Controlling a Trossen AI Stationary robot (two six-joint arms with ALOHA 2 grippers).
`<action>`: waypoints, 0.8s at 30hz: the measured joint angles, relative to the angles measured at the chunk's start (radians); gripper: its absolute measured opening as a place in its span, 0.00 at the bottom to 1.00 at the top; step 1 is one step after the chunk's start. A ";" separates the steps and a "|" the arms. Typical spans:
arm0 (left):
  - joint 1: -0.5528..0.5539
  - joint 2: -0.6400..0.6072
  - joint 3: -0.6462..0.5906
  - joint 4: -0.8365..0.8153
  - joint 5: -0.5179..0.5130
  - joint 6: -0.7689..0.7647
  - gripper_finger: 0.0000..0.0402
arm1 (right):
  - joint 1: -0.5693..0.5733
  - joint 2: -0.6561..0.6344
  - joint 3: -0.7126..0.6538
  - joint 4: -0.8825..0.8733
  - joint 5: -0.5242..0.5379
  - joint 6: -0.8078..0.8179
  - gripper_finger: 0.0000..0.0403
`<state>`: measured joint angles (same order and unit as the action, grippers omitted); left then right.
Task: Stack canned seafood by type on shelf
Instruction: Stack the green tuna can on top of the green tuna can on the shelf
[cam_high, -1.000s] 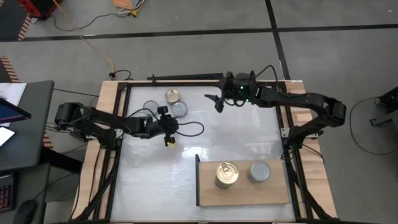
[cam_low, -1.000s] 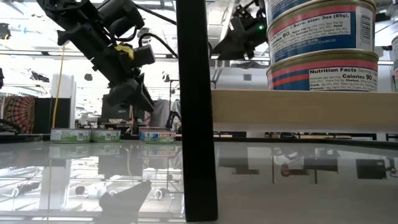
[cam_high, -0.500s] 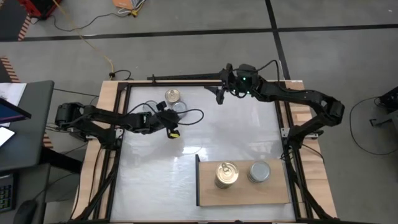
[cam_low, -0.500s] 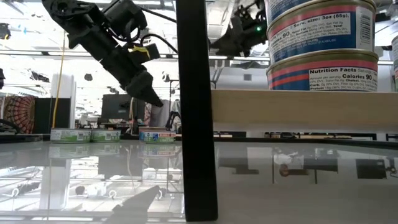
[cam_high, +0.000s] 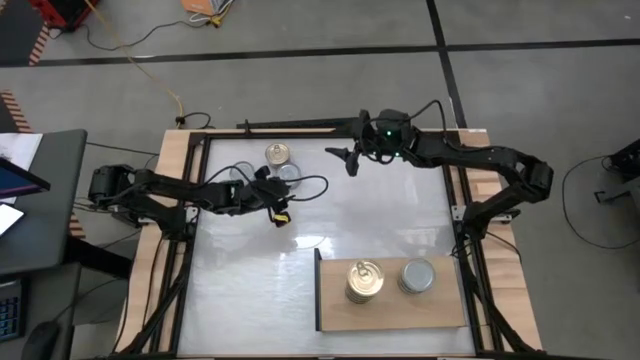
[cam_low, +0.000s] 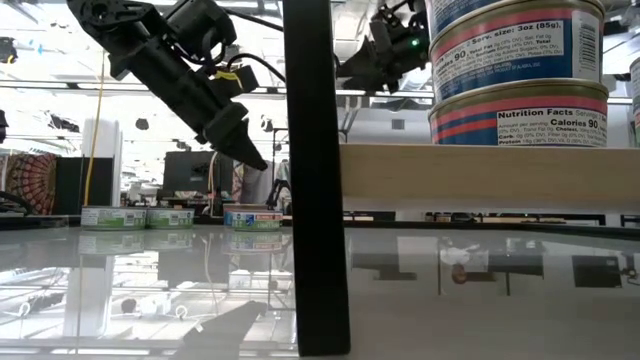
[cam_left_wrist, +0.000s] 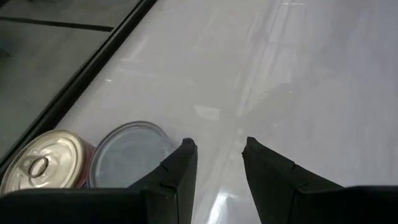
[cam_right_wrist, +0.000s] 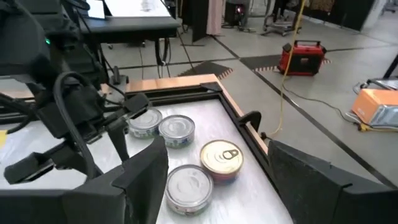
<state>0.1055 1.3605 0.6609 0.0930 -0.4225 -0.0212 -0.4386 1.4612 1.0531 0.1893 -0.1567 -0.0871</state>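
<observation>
White table (cam_high: 380, 235): both end effectors hover empty.

Landmark: I place everything relative to the shelf (cam_high: 392, 295), the board at the table's near edge.
Shelf top: I see a gold-lid stack (cam_high: 364, 280) and a silver-lid stack (cam_high: 417, 276) side by side; bare board on both flanks.
Left of shelf: open tabletop.
Far-left of shelf: loose tins (cam_high: 279, 164) clustered at the far rail, with the left gripper (cam_high: 281, 214) just beside them.
Beyond shelf: right gripper (cam_high: 349, 160) raised, jaws apart; clear tabletop lies between.
</observation>
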 joint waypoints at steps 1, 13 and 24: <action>0.000 0.000 0.000 -0.002 0.000 0.000 0.31 | 0.001 0.000 0.000 0.004 0.000 0.000 0.75; 0.001 0.001 -0.064 0.088 -0.002 0.118 0.31 | -0.001 0.017 0.001 0.066 0.000 -0.042 0.75; -0.005 0.001 -0.021 0.101 0.013 0.163 0.31 | 0.019 0.000 0.055 0.041 0.001 -0.064 0.75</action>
<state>0.1006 1.3613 0.6399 0.1937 -0.4098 0.1415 -0.4199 1.4608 1.1086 0.2308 -0.1554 -0.1508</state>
